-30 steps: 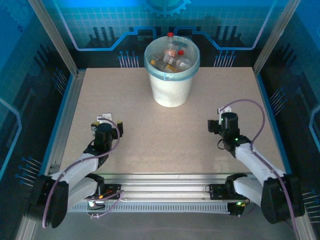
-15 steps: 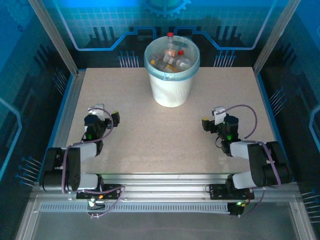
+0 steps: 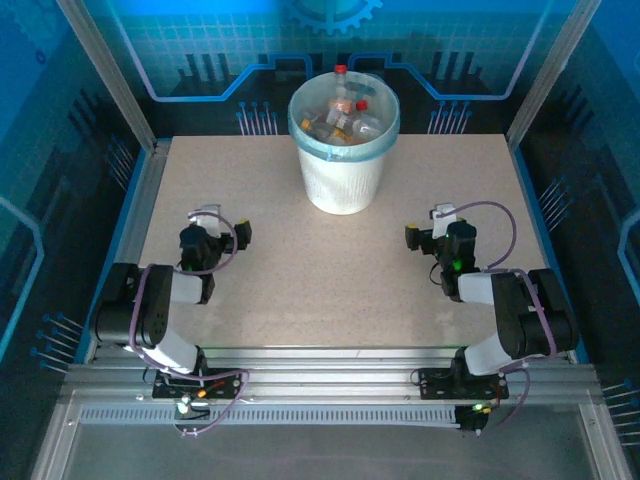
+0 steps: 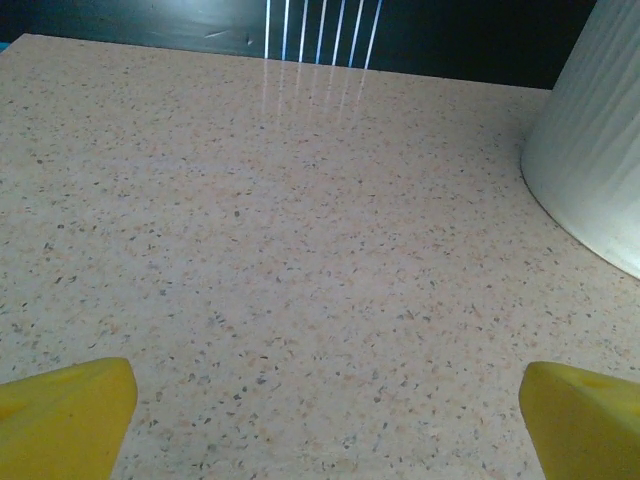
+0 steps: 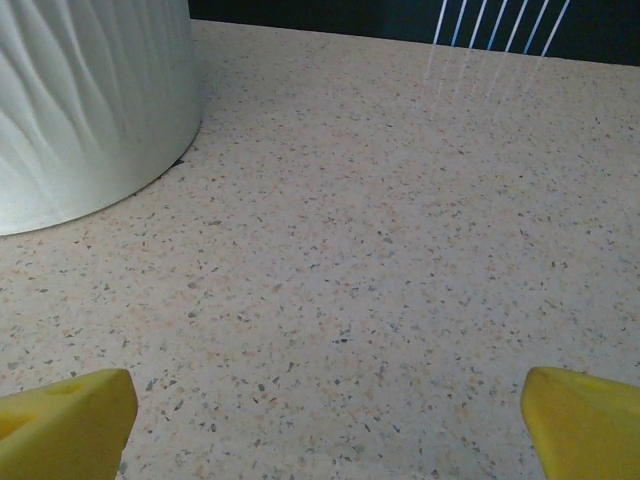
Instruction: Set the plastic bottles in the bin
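My left gripper [image 3: 215,235] sits at the near left of the table [image 3: 290,290], yellow fingertips [image 4: 60,415] spread wide, holding nothing. The white bin [image 3: 342,185] stands far centre, plastic bottles [image 3: 345,115] piled inside. My right gripper [image 3: 432,232], near right, gapes equally wide, empty.
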Motion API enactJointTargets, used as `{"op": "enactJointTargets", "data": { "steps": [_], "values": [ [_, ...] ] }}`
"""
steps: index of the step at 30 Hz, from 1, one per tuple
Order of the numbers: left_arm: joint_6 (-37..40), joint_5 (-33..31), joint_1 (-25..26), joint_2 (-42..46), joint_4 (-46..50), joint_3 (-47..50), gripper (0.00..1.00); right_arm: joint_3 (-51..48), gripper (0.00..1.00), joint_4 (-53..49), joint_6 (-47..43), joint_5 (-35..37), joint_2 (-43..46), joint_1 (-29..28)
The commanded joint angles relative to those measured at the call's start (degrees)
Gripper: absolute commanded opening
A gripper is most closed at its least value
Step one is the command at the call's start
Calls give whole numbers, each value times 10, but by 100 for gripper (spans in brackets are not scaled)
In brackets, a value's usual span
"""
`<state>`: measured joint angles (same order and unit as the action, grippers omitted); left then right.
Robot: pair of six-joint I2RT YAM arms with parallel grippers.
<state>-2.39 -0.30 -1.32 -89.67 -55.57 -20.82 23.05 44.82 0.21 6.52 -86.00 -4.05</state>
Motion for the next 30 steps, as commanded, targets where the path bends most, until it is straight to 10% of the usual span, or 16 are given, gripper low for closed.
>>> {"op": "enactJointTargets", "data": {
  "steps": [1,30],
  "values": [
    [16,-20,2,8,17,-6,99,7,100,4,10,19,-1,3],
    [16,-23,3,9,17,-6,99,7,100,3,10,20,-1,3]
  ]
}}
